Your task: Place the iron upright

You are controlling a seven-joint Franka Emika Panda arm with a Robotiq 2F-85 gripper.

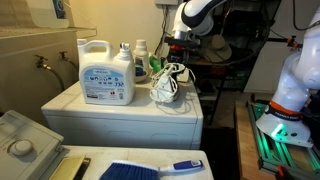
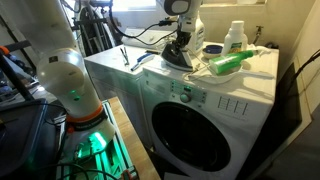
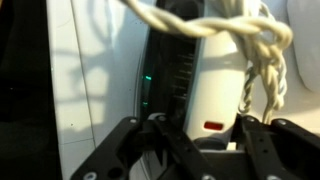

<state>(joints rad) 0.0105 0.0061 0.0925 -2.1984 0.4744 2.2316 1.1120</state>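
Observation:
The iron [image 1: 167,86] is white and black with a braided cord looped over it. It rests on top of the white washing machine [image 1: 120,112], near its edge, and also shows in an exterior view [image 2: 178,55]. My gripper [image 1: 178,52] hangs straight above the iron, close to its top, as an exterior view [image 2: 182,40] also shows. In the wrist view the iron's body [image 3: 200,80] fills the gap between my two fingers [image 3: 197,135], which stand about half open on either side of it. The gripper looks open; contact with the iron is not clear.
A large white detergent jug [image 1: 106,72] and smaller bottles [image 1: 140,58] stand behind the iron. A green object [image 2: 228,62] and a white bottle [image 2: 235,38] lie beside it. A blue brush [image 1: 150,169] lies on the front counter.

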